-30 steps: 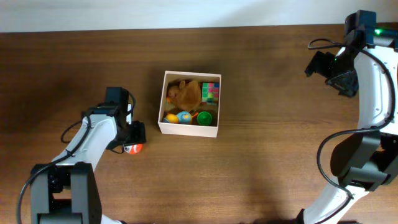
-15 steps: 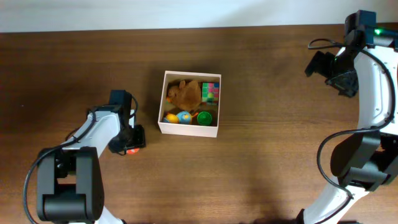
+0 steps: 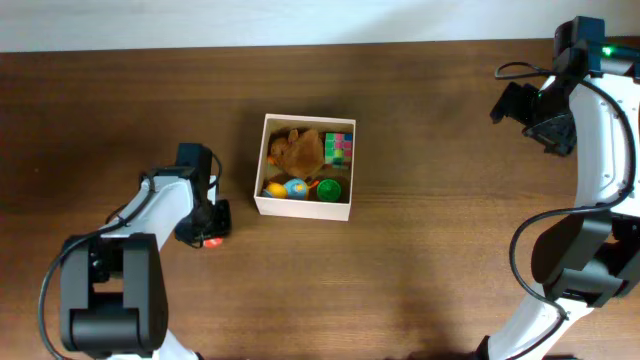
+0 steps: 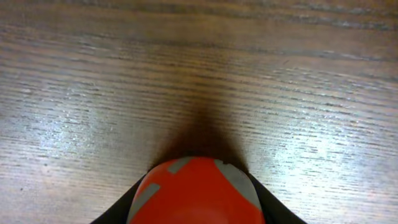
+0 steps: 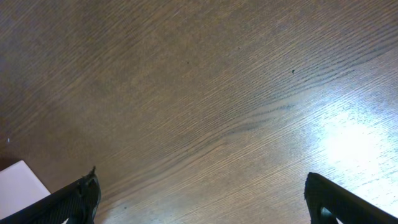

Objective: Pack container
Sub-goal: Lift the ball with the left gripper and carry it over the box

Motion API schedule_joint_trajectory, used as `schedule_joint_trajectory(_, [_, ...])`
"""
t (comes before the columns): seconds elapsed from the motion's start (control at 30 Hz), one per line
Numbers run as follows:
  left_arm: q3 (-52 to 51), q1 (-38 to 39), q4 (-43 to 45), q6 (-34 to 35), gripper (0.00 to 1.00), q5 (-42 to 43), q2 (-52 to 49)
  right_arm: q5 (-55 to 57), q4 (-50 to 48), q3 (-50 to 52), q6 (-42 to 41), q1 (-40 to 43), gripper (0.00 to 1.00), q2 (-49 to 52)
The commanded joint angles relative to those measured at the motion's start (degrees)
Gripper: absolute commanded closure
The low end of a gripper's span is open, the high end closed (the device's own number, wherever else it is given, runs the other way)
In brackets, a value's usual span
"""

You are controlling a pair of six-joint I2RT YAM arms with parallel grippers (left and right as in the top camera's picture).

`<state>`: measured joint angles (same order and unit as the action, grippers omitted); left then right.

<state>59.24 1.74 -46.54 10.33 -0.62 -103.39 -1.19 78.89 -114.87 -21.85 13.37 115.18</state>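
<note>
1. Lowered and drawn inward since a second ago: left fingers (image 4: 118, 216), then just beside the orange toy (image 4: 198, 191), now straddling it and hiding most of it from overhead. Hardly shifted over the last half second.
2. Pressed against both flanks of the toy in the left wrist view, with no gap showing; judged a closed hold. Cannot tell whether lifted yet or resting on the tabletop (image 4: 199, 74).
3. Parked well apart near the far right edge: right fingers (image 5: 74, 202), spread wide, holding nothing, with only bare wood beneath.
4. Sitting mid-tabletop, near the left arm on its right side: container (image 3: 300, 208), upright and open-topped.
5. Already inside: brown plush (image 3: 297, 150), multicoloured cube (image 3: 341, 146), green piece (image 3: 330, 190) and blue and yellow balls (image 3: 287, 188), together covering most of the floor.
6. Judged nearly packed: five items in, one orange toy out, nothing else loose in sight.
7. Left to do, by that reckoning: lift the toy, carry it right over the near wall, and release it into the little free room remaining.
</note>
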Motion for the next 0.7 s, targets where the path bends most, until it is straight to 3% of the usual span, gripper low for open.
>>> schedule_joint_trajectory(0.0, [5.1, 0.0, -2.0, 0.0, 0.62, 0.9, -1.4, 0.3, 0.0, -0.9, 0.4, 0.2, 0.01, -0.7])
schedule_joint_trajectory(0.27, [19.0, 0.0, -9.6, -0.1, 0.63, 1.0, -1.4, 0.3, 0.0, -0.8, 0.4, 0.2, 0.01, -0.7])
schedule_joint_trajectory(0.67, [34.8, 3.7, -15.5, -3.8, 0.63, 8.1, -1.4, 0.3, 0.0, -0.9, 0.4, 0.2, 0.01, -0.7])
